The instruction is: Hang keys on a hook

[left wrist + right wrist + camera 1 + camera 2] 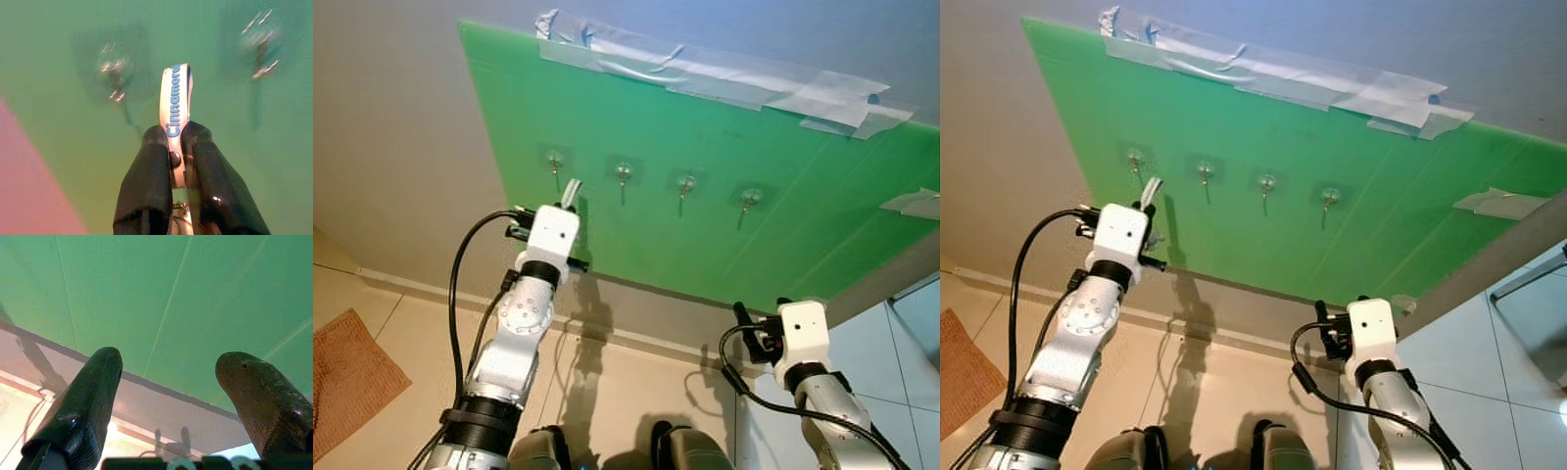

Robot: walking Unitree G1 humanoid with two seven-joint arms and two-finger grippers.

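A green board (705,186) is taped to the wall and carries a row of several small metal hooks. My left gripper (175,134) is raised close under the leftmost hook (555,161) and is shut on a keyring strap (175,100) printed with blue letters. The strap's loop (570,192) sticks up past the fingertips, just below and right of that hook (113,81). A second hook (261,54) lies further right. My right gripper (168,364) is open and empty, held low near the board's lower right edge (783,304).
Grey tape strips (724,83) hold the board's top edge, with another piece (913,204) at the right. A brown mat (347,377) lies on the tiled floor at the left. A white surface (901,343) stands at the lower right.
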